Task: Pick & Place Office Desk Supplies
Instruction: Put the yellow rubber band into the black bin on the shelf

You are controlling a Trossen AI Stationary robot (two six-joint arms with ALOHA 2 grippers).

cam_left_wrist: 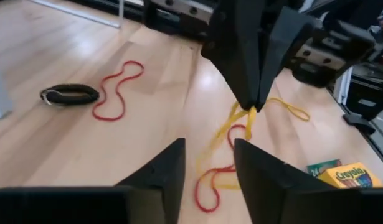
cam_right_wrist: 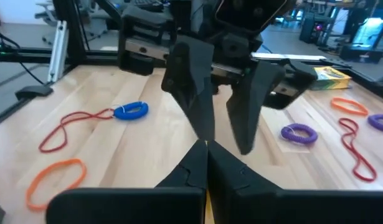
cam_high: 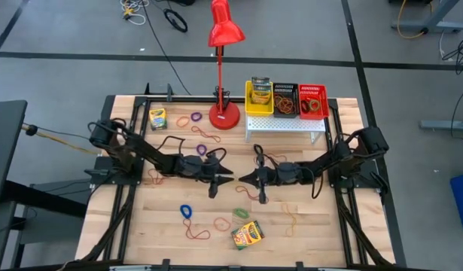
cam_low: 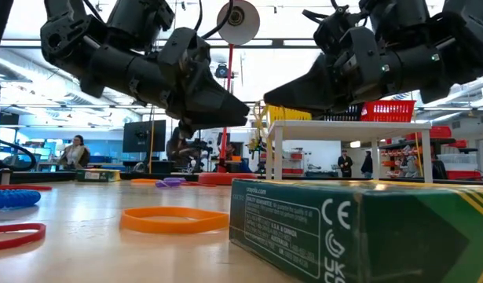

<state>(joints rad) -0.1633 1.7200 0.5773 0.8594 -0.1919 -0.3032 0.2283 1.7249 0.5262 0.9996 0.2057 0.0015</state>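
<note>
At the near edge of the wooden table (cam_high: 141,226) a yellow-and-green crayon box (cam_high: 248,235) lies flat, with a green loop (cam_high: 241,214) and an orange loop (cam_high: 220,223) just beside it and a blue band (cam_high: 186,211) and a red loop (cam_high: 197,230) farther to the left. Above the middle of the table both arms reach inward, low and nearly level, their tips close together and facing each other. The left gripper (cam_high: 226,181) hangs over the boards with its fingers parted to a narrow gap and nothing between them. The right gripper (cam_high: 245,179) has its fingers pressed together; seen from the left wrist, its closed tip pinches a yellow rubber band (cam_left_wrist: 241,121) that hangs in the air, in front of a red band (cam_left_wrist: 210,183). A black band (cam_left_wrist: 70,94) and another red loop (cam_left_wrist: 119,87) lie on the boards beyond. Farther back, a second crayon box (cam_high: 156,118) rests near the left rear corner, with a purple band (cam_high: 196,118) and a red loop (cam_high: 205,134) between it and the base of the red desk lamp (cam_high: 224,45). At the far right stands the white perforated stand (cam_high: 285,124), carrying a yellow bin (cam_high: 259,96), a black bin (cam_high: 285,99) and a red bin (cam_high: 312,101), the last two holding bands.
</note>
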